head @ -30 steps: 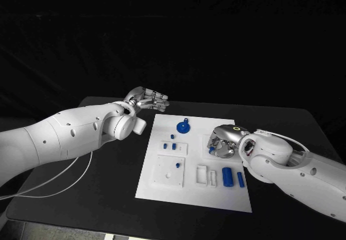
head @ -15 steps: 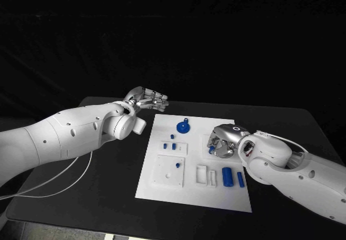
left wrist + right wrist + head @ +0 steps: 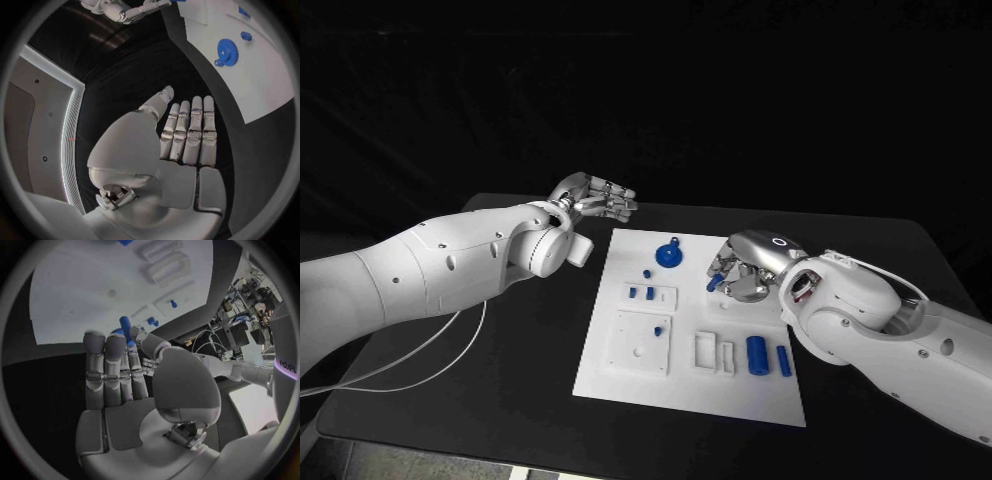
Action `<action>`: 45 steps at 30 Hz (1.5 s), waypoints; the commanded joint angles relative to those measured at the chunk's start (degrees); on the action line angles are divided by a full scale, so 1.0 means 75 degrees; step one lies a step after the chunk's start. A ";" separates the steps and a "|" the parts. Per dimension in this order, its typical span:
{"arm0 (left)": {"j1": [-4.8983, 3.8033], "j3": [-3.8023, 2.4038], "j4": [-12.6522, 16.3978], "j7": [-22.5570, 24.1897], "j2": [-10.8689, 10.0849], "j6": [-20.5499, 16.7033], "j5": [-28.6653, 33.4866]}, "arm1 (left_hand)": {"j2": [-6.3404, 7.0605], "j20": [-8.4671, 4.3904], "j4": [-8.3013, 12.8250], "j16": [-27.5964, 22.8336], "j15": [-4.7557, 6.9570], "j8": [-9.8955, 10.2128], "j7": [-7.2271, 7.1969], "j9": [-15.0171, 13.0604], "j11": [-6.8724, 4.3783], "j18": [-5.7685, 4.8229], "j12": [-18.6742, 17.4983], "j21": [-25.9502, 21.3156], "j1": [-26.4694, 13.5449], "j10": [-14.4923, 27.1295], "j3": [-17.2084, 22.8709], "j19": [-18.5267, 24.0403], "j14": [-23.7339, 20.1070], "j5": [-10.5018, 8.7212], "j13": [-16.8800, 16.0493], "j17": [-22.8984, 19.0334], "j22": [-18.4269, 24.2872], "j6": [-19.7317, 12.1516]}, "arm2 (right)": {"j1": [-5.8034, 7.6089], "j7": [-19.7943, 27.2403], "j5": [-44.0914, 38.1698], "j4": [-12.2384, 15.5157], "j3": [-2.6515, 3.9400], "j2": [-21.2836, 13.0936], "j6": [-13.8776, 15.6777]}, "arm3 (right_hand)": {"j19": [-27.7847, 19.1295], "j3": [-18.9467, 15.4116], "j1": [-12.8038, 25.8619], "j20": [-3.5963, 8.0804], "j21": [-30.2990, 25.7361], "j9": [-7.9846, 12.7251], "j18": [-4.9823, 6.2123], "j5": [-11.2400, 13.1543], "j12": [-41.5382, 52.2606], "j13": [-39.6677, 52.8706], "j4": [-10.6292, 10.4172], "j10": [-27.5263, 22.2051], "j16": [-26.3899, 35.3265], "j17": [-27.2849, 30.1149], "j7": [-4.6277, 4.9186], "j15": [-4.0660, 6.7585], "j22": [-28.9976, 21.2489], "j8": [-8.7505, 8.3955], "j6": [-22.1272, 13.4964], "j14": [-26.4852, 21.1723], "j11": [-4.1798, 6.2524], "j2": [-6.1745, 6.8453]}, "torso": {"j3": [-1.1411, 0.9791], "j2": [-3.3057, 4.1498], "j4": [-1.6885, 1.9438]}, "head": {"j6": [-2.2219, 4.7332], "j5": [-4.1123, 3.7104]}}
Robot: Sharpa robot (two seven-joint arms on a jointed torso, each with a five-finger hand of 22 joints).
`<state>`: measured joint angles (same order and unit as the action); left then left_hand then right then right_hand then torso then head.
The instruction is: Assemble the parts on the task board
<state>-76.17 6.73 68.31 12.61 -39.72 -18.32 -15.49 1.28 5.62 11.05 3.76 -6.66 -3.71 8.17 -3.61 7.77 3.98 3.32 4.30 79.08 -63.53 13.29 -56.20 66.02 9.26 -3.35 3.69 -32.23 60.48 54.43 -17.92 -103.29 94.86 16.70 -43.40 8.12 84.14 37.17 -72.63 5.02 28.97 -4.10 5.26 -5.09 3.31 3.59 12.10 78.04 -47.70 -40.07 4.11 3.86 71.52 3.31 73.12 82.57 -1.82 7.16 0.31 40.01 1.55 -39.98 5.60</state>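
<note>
Fingers (image 3: 721, 271) of the right hand (image 3: 747, 268) pinch a small blue peg (image 3: 714, 283) just above the white board (image 3: 687, 400) in the head view, right of its middle. On the board lie a blue gear (image 3: 666, 254) near the far edge, two short blue pins (image 3: 639, 293) on a raised white block, and two blue cylinders (image 3: 766, 355) nearer the right arm. The left hand (image 3: 596, 197) hovers over the black tabletop (image 3: 473, 400) beyond the board's far left corner, fingers curled in and holding nothing.

From the left wrist, that hand (image 3: 181, 135) shows its palm, with fingers side by side and nothing in them; the gear (image 3: 227, 51) sits on the board (image 3: 262, 85) beyond.

From the right wrist, the fingers (image 3: 106, 365) close with the thumb on the blue peg (image 3: 127, 328) over the board (image 3: 69, 300).
</note>
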 commanded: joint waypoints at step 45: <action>0.0024 0.0038 -0.0193 0.0055 0.0335 0.0128 0.0134 | -0.0075 -0.0010 0.0008 -0.0018 -0.0005 0.0015 0.0002 0.0011 -0.0016 0.0058 -0.0001 -0.0010 -0.0013 0.0002 0.0031 0.0088 0.0009 0.0023 0.0008 0.0008 -0.0159 0.0027 | -0.0018 0.0362 -0.0595 0.0034 -0.1519 0.1583 -0.0059 | 0.0316 0.0023 0.0059 0.0052 -0.0011 -0.0036 0.0145 -0.0134 0.0019 0.0007 0.0106 0.0193 0.0056 0.0009 0.0018 0.0035 -0.0015 0.0049 0.0049 0.0011 0.0126 -0.0101 | 0.0033 -0.0018 -0.0013 | -0.0236 0.0520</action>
<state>-75.96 7.05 66.68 12.63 -37.33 -18.14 -14.85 1.28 5.41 11.05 3.76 -6.66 -3.72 8.17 -3.61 7.77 3.97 3.32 4.30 79.08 -63.53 13.29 -55.99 66.02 9.26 -3.36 3.68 -33.38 60.48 54.33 -15.25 -105.77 95.17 5.34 -31.61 9.25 84.14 37.40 -72.08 4.99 28.97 -4.10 5.72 -5.79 3.32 3.60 12.51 78.25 -47.48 -40.05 4.23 3.74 71.45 3.30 73.02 82.68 -1.63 7.09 0.52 39.89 1.54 -41.72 9.53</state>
